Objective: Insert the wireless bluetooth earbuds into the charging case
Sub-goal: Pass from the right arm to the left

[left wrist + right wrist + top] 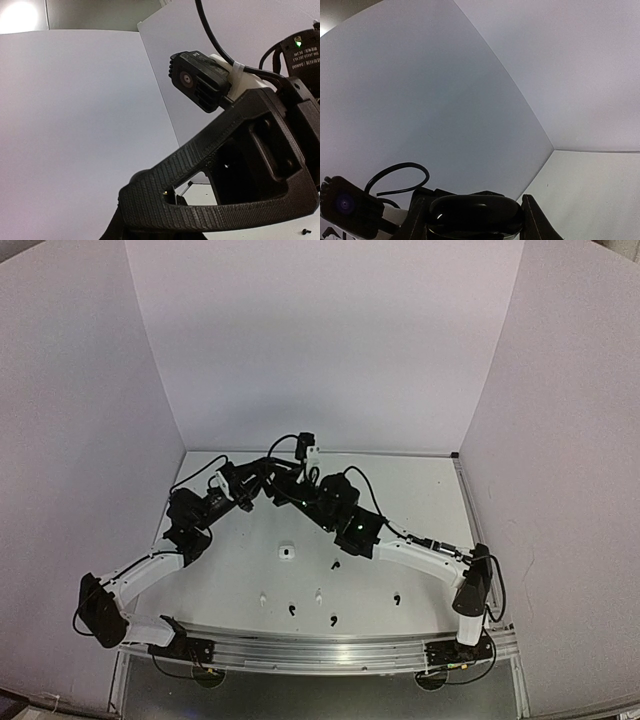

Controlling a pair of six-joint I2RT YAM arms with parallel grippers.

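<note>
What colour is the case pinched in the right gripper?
Glossy black charging case; right wrist view.

Diffuse light flattening white walls [320,340]; lamp [17,15] glaring top-left in left wrist view; fisheye bending both wrist views.

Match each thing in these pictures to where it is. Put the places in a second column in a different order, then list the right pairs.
Things
1. white case
2. black case
3. left white earbud

Places
A. held between the fingers of the right gripper
B. lying on the table near the front edge, close to the black earbuds
C. lying on the table farther back, between the two forearms

Pairs: 1-C, 2-A, 3-B
</note>
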